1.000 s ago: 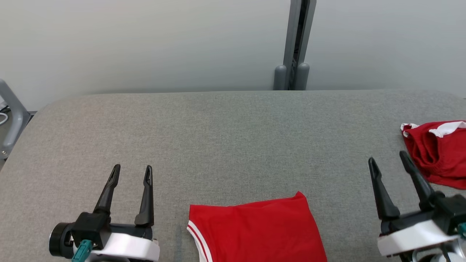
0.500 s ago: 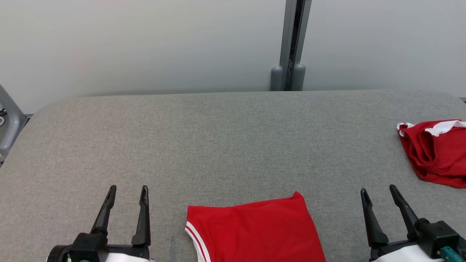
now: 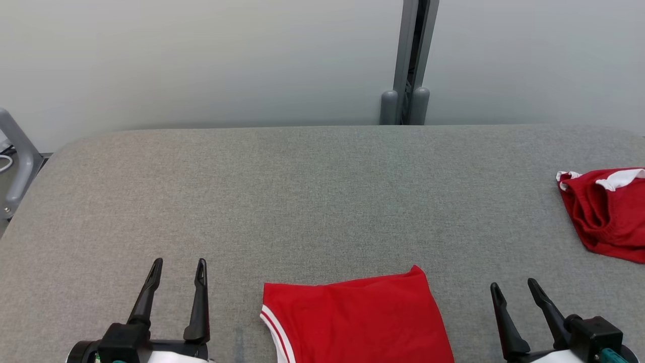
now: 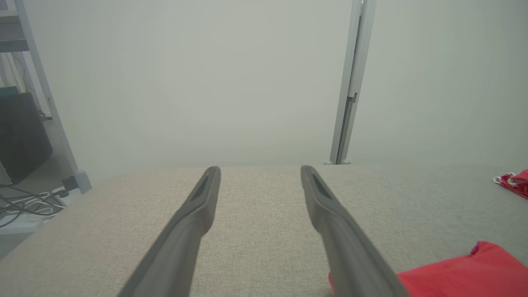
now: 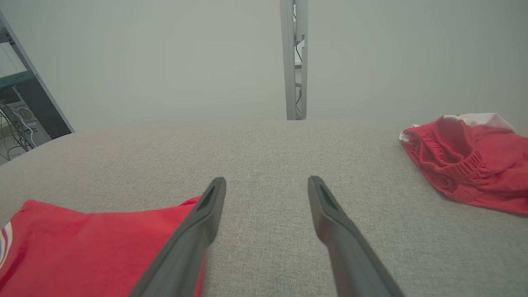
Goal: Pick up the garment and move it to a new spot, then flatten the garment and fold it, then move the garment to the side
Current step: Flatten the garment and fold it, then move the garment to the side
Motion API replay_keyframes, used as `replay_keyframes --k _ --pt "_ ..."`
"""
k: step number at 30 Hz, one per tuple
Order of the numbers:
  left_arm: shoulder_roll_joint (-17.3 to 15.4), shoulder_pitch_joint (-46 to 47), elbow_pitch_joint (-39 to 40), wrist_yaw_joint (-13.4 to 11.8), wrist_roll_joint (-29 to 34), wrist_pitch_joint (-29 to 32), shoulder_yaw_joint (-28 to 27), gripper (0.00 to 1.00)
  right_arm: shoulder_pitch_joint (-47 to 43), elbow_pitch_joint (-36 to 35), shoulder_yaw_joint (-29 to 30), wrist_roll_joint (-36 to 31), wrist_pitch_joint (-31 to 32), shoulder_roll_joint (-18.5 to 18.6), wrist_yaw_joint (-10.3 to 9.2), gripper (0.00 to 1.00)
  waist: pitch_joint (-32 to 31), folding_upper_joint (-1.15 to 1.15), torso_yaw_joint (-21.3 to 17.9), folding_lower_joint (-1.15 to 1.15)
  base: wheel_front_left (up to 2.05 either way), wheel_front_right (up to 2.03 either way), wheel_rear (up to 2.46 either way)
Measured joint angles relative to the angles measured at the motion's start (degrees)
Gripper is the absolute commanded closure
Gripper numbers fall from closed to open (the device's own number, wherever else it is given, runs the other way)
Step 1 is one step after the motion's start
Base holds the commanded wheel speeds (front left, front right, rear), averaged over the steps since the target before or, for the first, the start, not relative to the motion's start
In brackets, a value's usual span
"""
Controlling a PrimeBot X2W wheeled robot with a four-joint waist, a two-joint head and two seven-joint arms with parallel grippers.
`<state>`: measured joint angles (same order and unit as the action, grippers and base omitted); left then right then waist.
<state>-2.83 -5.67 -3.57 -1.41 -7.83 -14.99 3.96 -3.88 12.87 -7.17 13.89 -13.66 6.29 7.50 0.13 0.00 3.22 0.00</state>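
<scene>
Head view showed a broad bench (image 3: pixel 322 191) covered in grey woven fabric, its far corners rounded, set against a plain pale wall (image 3: pixel 201 60). A grey metal post (image 3: pixel 410 60) rose behind the bench's far edge, right of centre.

A folded red garment (image 3: pixel 355 320) lay flat at the near edge of the bench, about midway between the two arms. Its top edge was straight and slightly tilted, and two thin white stripes ran along its left side. No writing or logo could be read on it.

Red shorts (image 3: pixel 607 214) lay crumpled at the far right edge of the bench, well apart from the folded piece. They had a gathered elastic waistband and white trim, and part of them ran out of the picture.

The left hand (image 3: pixel 179 263) sat at the lower left, fingers pointing away from the robot and spread apart with nothing between them, just left of the folded garment. The right hand (image 3: pixel 513 285) sat at the lower right, likewise spread and empty, between the folded garment and the shorts and touching neither.

In the left wrist view, a tangle of cables (image 4: pixel 29 206) lay on the floor beyond the bench's left end.
</scene>
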Motion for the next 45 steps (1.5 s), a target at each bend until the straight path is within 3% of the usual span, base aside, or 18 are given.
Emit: replay_keyframes --k 22,35,45 --pt "0.0 0.0 -0.7 0.3 0.2 0.0 1.3 0.0 0.9 -0.1 -0.6 -0.7 -1.1 1.1 0.0 0.0 -0.1 0.0 0.5 0.0 0.0 0.0 0.0" --pt "0.0 2.1 -0.7 0.6 0.2 0.0 3.0 0.0 3.1 0.1 -13.7 17.5 12.7 7.4 -0.01 0.0 4.0 0.0 1.8 0.0 0.0 0.0 0.0" --pt "0.0 4.0 -1.1 0.8 0.0 0.0 3.9 0.0 6.0 3.2 -17.6 20.6 17.5 7.2 -0.01 0.0 6.8 0.0 4.0 0.0 0.0 0.0 0.0"
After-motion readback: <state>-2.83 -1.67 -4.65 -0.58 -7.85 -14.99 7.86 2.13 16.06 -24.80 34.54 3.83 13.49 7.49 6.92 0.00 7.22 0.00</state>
